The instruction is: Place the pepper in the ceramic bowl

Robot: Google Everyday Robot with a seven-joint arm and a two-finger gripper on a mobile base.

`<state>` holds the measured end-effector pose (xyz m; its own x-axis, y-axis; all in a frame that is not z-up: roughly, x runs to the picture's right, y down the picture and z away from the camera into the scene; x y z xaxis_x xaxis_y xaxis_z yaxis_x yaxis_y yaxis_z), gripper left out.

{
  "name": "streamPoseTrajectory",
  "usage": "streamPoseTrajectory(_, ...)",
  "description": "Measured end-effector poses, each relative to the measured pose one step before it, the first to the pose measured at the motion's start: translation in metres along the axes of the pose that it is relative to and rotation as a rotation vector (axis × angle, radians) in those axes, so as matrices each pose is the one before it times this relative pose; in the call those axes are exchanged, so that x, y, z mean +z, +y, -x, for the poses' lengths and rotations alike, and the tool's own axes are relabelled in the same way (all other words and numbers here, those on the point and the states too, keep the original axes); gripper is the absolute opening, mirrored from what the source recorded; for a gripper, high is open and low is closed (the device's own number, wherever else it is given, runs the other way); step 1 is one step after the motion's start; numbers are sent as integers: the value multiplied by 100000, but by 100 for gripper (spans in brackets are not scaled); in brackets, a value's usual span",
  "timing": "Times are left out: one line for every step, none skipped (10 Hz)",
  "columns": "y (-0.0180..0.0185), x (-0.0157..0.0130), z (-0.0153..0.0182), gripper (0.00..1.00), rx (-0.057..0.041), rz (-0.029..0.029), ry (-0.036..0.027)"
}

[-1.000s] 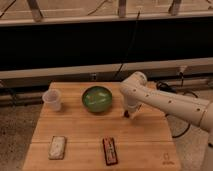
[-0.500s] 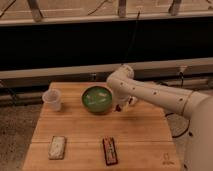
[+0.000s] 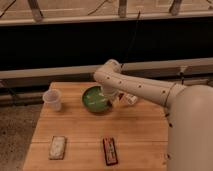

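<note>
Currently the gripper sits low over the right side of the green bowl, at or just above the rim; can't tell if it touches. Gripper state: can't tell, since wrist and rim blend together there. Pepper: can't make it out, and the part of the bowl under the gripper is hidden, so no call on whether it's held or already inside

Bowl stands upright near the far edge of the wooden tabletop, roughly midway along it. Pale streaks show inside it; can't tell whether that's glare or contents

Arm is white. It comes in from the right over the far-right corner, bends at a joint above the far edge, then drops toward the bowl

Other stuff on the table:
- clear plastic cup, upright by the left edge toward the far-left corner, left of the bowl and not touching it
- pale flat packet near the near-left corner
- dark red flat packet by the near edge, about mid-width, long side pointing toward the far edge

Both packets lie flat, apart from each other and well apart from the bowl
</note>
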<state>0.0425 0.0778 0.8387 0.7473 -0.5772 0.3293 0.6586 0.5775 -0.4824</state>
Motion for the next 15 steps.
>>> streamPoseTrajectory(-436,-142,-68,0,-806,137,397)
streamPoseTrajectory(-569,-121,221,0,-719,-233,168)
streamPoseTrajectory(-565,-35,245,0,-507,-235,124)
streamPoseTrajectory(-470,-67,233,0,-389,-90,136)
streamPoseTrajectory(-556,-81,257,0,-558,-149,134)
streamPoseTrajectory(-129,-18,-25,0,-35,27,176)
streamPoseTrajectory(-93,-13,-8,0,-49,95,164)
streamPoseTrajectory(-487,-126,276,0,-478,-367,-14)
streamPoseTrajectory(-300,-53,195,0,-303,-74,-7)
streamPoseTrajectory(-133,-36,37,0,6,19,18)
streamPoseTrajectory(-80,-12,-77,0,88,25,49)
streamPoseTrajectory(-53,7,-185,0,34,161,168)
streamPoseTrajectory(-58,20,-22,0,-13,32,-97)
streamPoseTrajectory(-54,2,23,0,-39,-46,-59)
streamPoseTrajectory(-121,-17,52,0,-33,-108,-30)
